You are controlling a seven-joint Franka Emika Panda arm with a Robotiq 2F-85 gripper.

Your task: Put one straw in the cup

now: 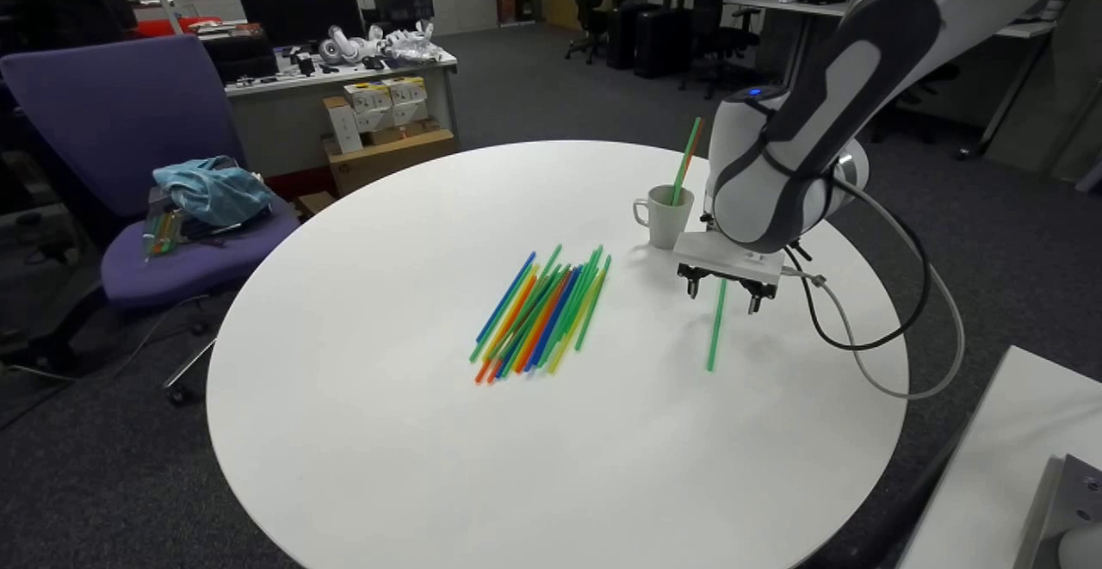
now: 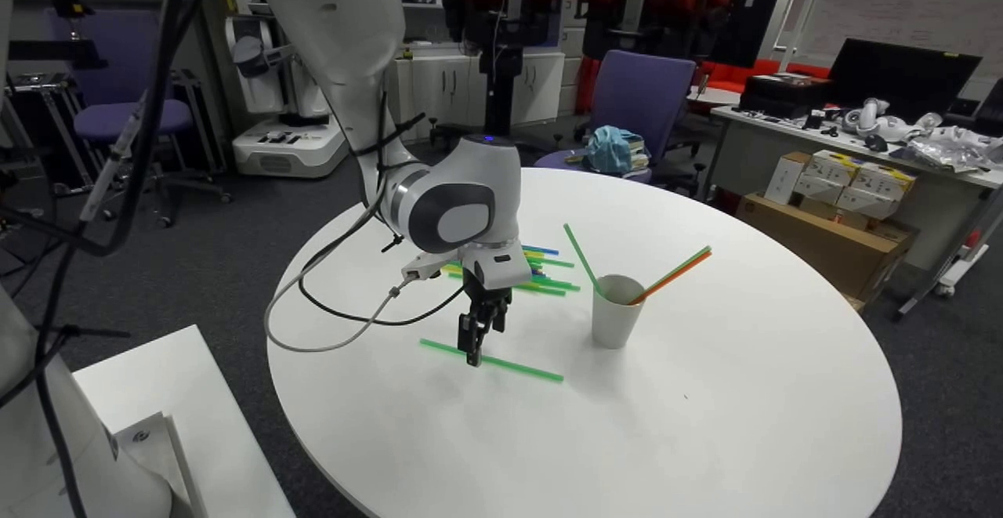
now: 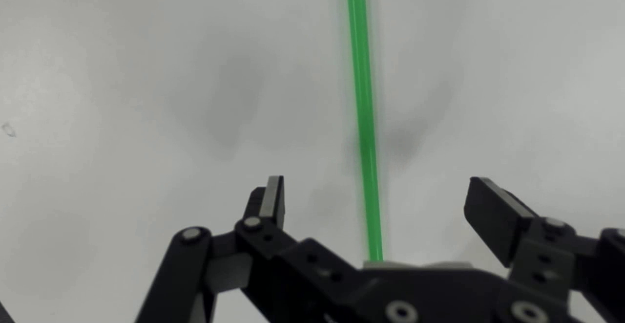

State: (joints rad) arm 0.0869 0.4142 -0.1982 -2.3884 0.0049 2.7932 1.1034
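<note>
The green straw (image 3: 364,108) lies flat on the white counter (image 1: 387,466); in the wrist view it runs from twelve o'clock down towards six. Over it hangs the pincer (image 3: 378,196), its two fingers (image 3: 271,201) spread well apart, one on the straw's nine o'clock side, the other on its three; how near they come to the counter, I can't judge. In an exterior view the white cup (image 1: 668,225) stands upright at eleven o'clock from the pincer, near it, handle (image 1: 637,212) to nine. Out of it, in an exterior view, I see another green straw (image 2: 584,259) leaning to eleven and a green-and-orange pair of straws (image 2: 675,273) to two. In an exterior view a heap of coloured straws (image 1: 544,318) lies at eight o'clock from the cup; beyond the counter there, a purple chair (image 1: 129,117) stands at ten, blue cloth (image 1: 211,192) on its seat, a brown carton (image 1: 396,163) at eleven.
</note>
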